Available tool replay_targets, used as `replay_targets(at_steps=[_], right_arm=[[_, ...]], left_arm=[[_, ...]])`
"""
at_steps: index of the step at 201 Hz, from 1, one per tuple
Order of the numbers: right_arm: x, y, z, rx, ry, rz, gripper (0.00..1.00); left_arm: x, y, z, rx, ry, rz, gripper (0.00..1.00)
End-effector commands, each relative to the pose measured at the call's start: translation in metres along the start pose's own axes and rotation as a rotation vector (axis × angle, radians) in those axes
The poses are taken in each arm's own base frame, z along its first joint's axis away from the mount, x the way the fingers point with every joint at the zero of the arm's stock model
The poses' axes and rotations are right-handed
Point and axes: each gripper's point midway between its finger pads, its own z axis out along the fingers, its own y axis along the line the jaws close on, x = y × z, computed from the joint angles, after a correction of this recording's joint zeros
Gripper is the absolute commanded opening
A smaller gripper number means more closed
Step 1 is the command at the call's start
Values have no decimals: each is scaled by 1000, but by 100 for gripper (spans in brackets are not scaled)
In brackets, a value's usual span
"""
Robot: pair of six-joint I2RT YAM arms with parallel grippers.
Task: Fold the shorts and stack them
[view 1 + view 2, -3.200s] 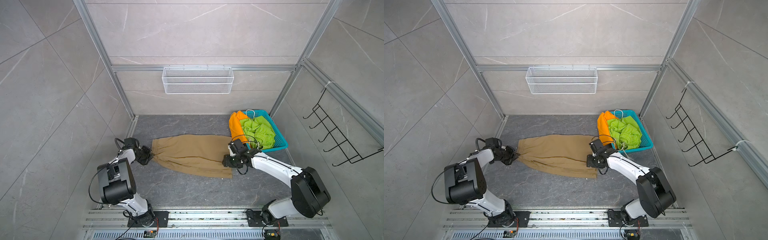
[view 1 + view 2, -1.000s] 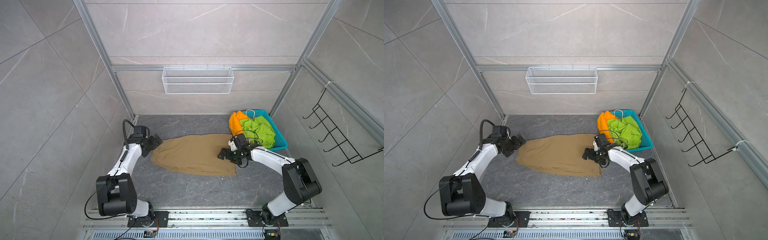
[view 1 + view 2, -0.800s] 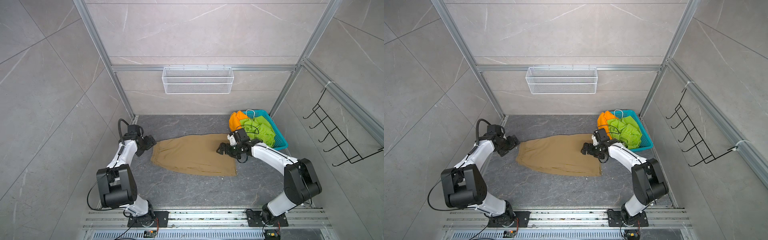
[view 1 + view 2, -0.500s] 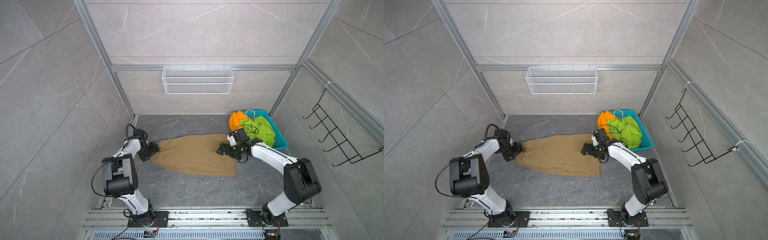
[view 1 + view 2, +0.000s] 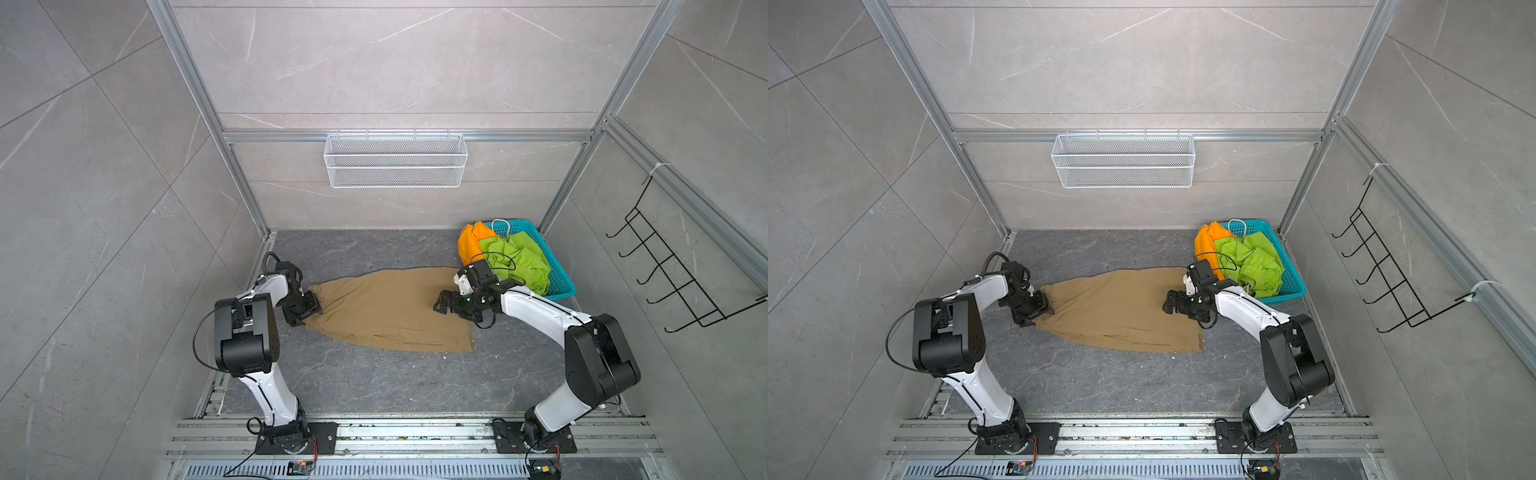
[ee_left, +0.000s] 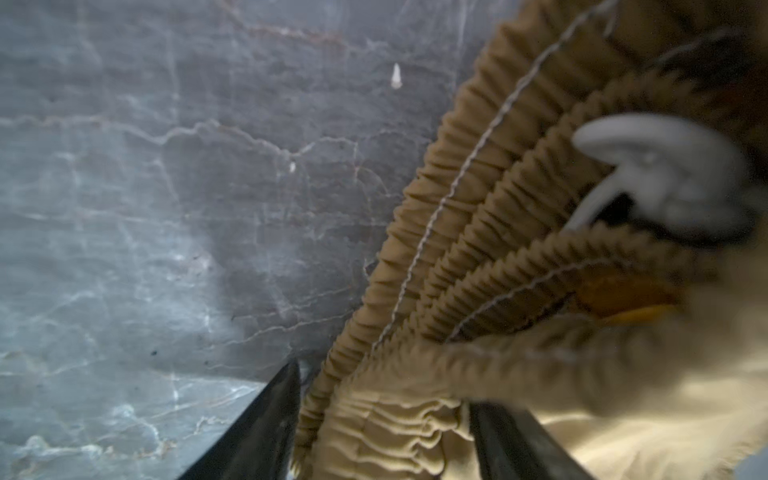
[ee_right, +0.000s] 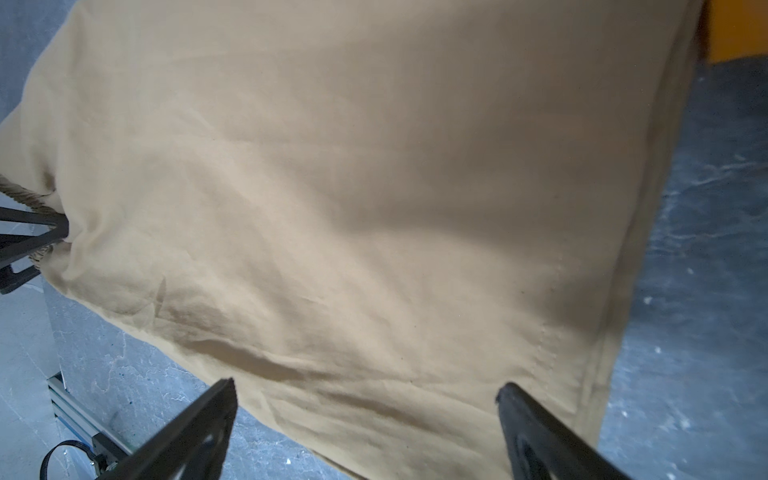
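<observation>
Fingers (image 6: pixel 270 424) of the left gripper (image 5: pixel 311 309) straddle the bunched waistband of the khaki shorts (image 5: pixel 386 309) spread beside the teal basket (image 5: pixel 561 286), grip unclear, the right gripper (image 5: pixel 444 300) wide open over the basket-side end: first fold starting, and both ends likely need pinching next.

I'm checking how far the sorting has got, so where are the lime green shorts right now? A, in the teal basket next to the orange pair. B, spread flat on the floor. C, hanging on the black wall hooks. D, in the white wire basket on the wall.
A: the lime green shorts lie bunched in the teal basket beside the orange shorts; only the khaki shorts lie on the floor.
</observation>
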Motion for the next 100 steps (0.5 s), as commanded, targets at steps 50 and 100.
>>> replay_targets(at_steps=[50,100], right_arm=[[-3,-9,18,7,16,22,100],[-7,-32,48,63,56,53,100]], left_arm=[[15,-24,4,-60,37,131,0],[11,-42,-25,-43,-44,180,0]])
